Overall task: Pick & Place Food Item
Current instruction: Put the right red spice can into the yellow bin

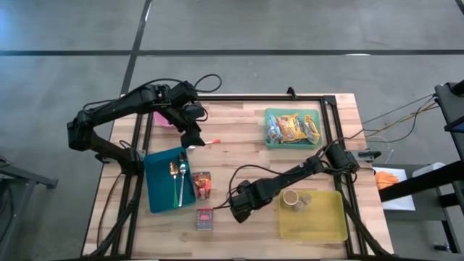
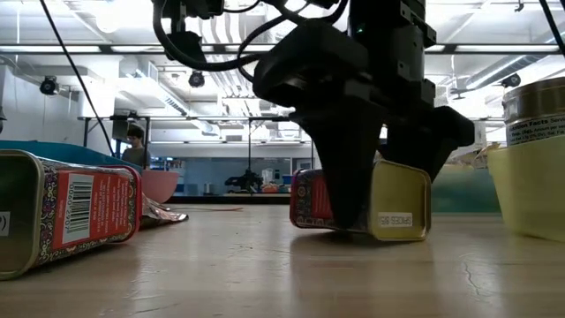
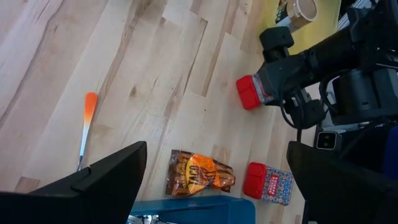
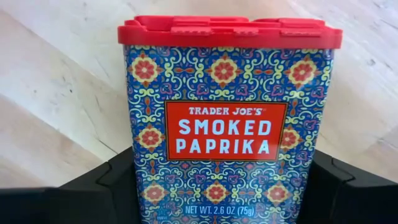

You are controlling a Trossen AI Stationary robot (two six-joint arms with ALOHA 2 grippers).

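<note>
Right gripper (image 1: 239, 212): lowered to the table near the front edge, with one finger on each side of a lying tin. The fingers are seen part-way closed around it; whether they already press on the tin cannot be told.
Paprika tin (image 4: 227, 118): a patterned tin with a red lid, labelled smoked paprika. It is seen lying on its side on the wood (image 1: 232, 156), between the fingers of the right gripper, just beside the yellow tray (image 1: 333, 225).
Second tin (image 1: 205, 219): the same kind of tin, lying flat on the table, near the right gripper on the side of the blue tray (image 1: 156, 185).
Left gripper (image 1: 192, 141): held above the table at the back corner of the blue tray, its fingers spread wide and nothing held between them.
Blue tray: two metal spoons (image 1: 177, 177) are laid in it.
Snack packet (image 1: 201, 185): an orange and brown packet, lying at the edge of the blue tray.
Yellow tray: a tan-topped container (image 1: 291, 199) and two small jars (image 1: 305, 198) are placed at its back left corner.
Green bin (image 1: 270, 138): filled with colourful snack bags, at the back of the table.
Orange-tipped tool (image 3: 87, 124): laid on the wood close to the left gripper.
Pink bowl (image 1: 164, 119): partly hidden under the left arm.
</note>
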